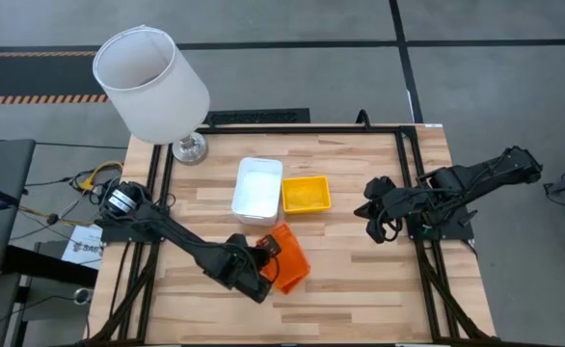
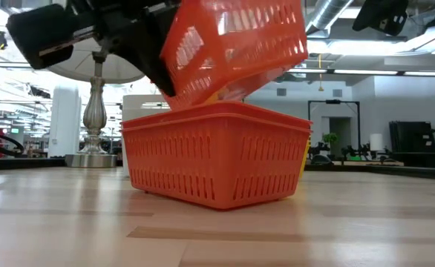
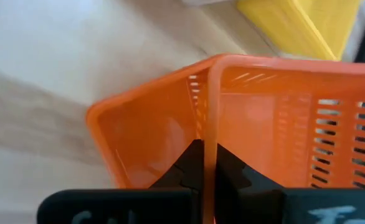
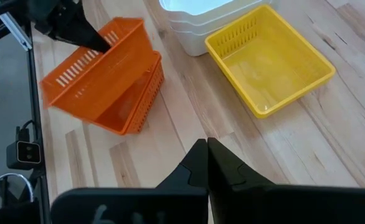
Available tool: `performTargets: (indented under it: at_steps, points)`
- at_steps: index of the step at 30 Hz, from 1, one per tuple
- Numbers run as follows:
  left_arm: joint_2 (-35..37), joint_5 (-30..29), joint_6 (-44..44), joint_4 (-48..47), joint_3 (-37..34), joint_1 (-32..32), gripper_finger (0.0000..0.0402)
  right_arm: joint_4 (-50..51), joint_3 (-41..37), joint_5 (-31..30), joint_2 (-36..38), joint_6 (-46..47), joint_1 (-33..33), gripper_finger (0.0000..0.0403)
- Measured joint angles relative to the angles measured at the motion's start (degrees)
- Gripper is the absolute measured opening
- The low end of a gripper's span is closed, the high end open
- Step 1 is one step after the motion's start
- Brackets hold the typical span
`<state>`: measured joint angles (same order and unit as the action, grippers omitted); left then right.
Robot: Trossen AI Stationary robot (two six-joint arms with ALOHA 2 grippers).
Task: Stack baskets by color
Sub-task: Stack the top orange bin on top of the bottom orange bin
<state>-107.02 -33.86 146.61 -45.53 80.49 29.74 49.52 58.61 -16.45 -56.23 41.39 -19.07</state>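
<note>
My left gripper (image 1: pixel 263 256) is shut on an orange basket (image 4: pixel 98 62) that tilts above a second orange basket (image 2: pixel 217 159) standing on its bottom near the table's front middle. The tilted basket's low side dips into the lower one's opening. A stack of white baskets (image 1: pixel 256 188) and a yellow basket (image 1: pixel 306 193) rest side by side at the table's middle. My right gripper (image 4: pixel 207 152) hangs shut and empty over the table's right part, clear of all the baskets. My left gripper pinches one wall of the upper orange basket at its rim (image 3: pixel 210 134), one finger (image 3: pixel 192 165) inside the basket and the other (image 3: pixel 232 171) outside. The fingers slant down from the table's left. The basket hangs tilted, its low side reaching into the lower orange basket (image 4: pixel 136 102).
A lamp with a large white shade (image 1: pixel 152 82) stands on a metal foot (image 1: pixel 191 147) at the table's far left corner. Bare wood lies to the right of the orange baskets and along the front edge.
</note>
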Motion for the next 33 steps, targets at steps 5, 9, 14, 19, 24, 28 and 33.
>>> performTargets:
  at_steps: [5,9,14,19,24,28,33]
  points:
    - [0.0,-4.2,-15.5,-0.2,0.0,0.0,0.0000,0.0,0.0,0.0,0.0,0.0,0.0,0.0012]
    - [1.1,-4.8,-33.5,-1.1,0.0,-0.2,0.0000,0.0,0.0,0.0,0.0,0.2,0.0,0.0012]
    - [3.3,2.0,-64.1,-0.8,0.0,-2.4,0.0000,-0.3,0.0,0.0,0.0,0.2,0.0,0.0012]
    - [6.2,12.7,-84.5,3.4,0.0,-5.2,0.0000,-0.3,0.0,-0.1,0.0,0.2,0.0,0.0012]
    - [8.6,17.1,-104.3,4.0,0.0,-8.4,0.0000,-0.5,0.0,-0.2,0.0,0.2,0.0,0.0012]
    - [9.6,14.9,-117.1,6.3,0.0,-11.5,0.0000,-0.8,0.0,-0.2,0.0,0.3,0.0,0.0012]
    - [10.0,14.4,-130.2,9.7,0.0,-15.4,0.0000,-0.8,0.0,-0.3,0.0,0.3,0.0,0.0012]
